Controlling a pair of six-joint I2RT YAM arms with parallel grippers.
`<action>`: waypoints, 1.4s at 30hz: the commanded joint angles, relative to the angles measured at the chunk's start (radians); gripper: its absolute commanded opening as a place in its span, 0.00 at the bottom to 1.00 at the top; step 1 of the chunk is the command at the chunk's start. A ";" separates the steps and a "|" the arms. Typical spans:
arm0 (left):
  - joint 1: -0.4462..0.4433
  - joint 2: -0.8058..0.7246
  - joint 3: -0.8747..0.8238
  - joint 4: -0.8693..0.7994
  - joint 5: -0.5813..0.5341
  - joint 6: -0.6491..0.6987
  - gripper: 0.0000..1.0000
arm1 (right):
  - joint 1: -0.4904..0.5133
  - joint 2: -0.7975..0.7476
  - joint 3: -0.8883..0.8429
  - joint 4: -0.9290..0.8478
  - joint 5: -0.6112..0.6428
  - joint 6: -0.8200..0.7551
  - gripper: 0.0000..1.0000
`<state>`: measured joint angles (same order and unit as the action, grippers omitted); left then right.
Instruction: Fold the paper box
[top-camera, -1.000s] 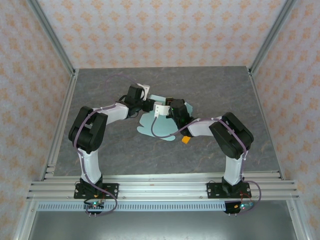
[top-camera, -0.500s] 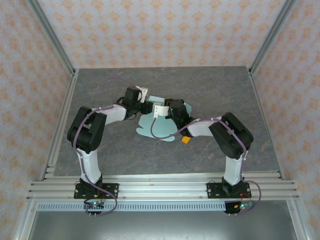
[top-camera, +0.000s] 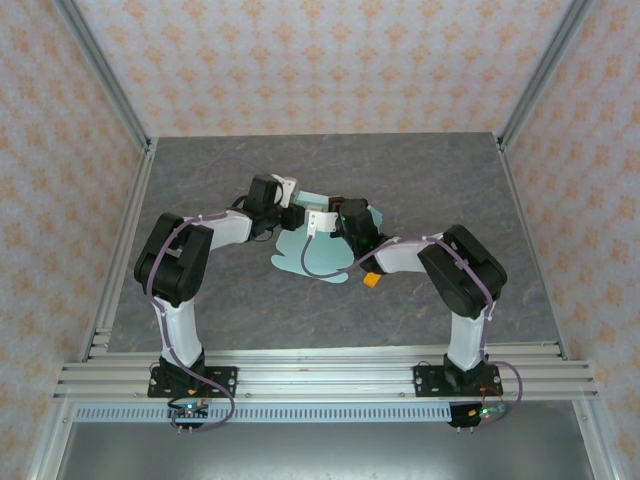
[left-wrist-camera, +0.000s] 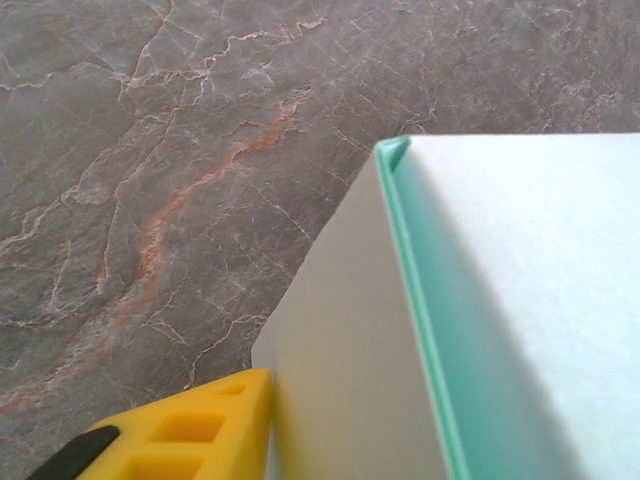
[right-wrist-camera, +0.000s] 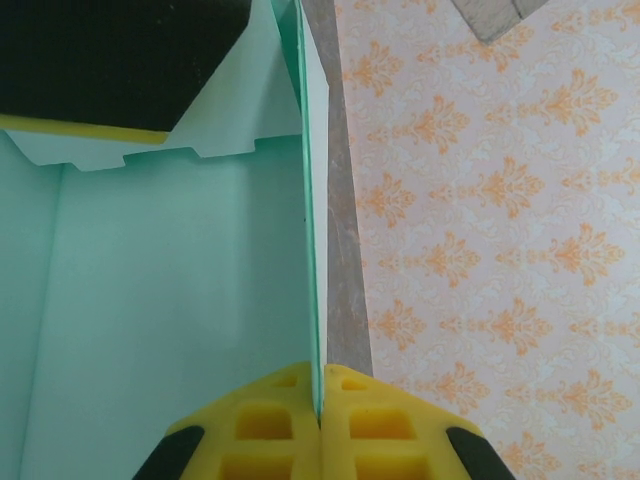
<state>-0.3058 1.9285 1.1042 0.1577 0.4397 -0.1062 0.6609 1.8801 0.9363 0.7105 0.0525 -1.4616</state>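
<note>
Right wrist view, right claw (right-wrist-camera: 320, 400): pressed together on the thin upright edge of a raised wall of the paper box (right-wrist-camera: 180, 300), both yellow pads meeting on the card.
Left wrist view, left claw (top-camera: 291, 209): showed one yellow finger (left-wrist-camera: 190, 435) lying against the pale outer face of a standing panel, at its lower corner; could not tell whether spread or closed on the card.
Box, close up: stood partly erected, one wall upright with a mint inner face and a folded lip along its top edge; carried notched tabs near a dark shape with a yellow edge.
Box, top external view: sat near the middle of the desk (left-wrist-camera: 150, 150), between the two claws, with rounded flaps lying flat toward the near side.
Handling, as a judgement: looked light, thin and springy; likely to buckle or crease if squeezed mid-panel, and to slide on the smooth desk if pushed from one side only.
Where to hold, as a judgement: best taken at a panel edge close to a score line or corner, with the other claw bracing the opposite wall.
Left arm: bent high at the elbow, forearm reaching forward and inward to the sheet.
Right arm: mirrored that pose, wrist turned inward so the two claws nearly met over the box.
Nearby: a small orange block (top-camera: 371, 280) lay just beside the near right flap.
</note>
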 joint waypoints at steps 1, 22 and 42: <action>0.031 -0.002 0.019 0.025 -0.097 -0.067 0.29 | 0.004 -0.055 0.021 0.006 0.007 0.023 0.00; -0.033 -0.009 0.052 -0.033 -0.450 -0.280 0.21 | 0.017 -0.082 0.015 -0.020 0.000 0.050 0.00; -0.045 -0.003 0.057 -0.076 -0.638 -0.417 0.17 | 0.023 -0.129 -0.013 -0.071 -0.045 0.092 0.00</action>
<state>-0.4305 1.9251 1.1328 0.1127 0.0647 -0.4000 0.6689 1.8458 0.9428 0.6472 0.0479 -1.4166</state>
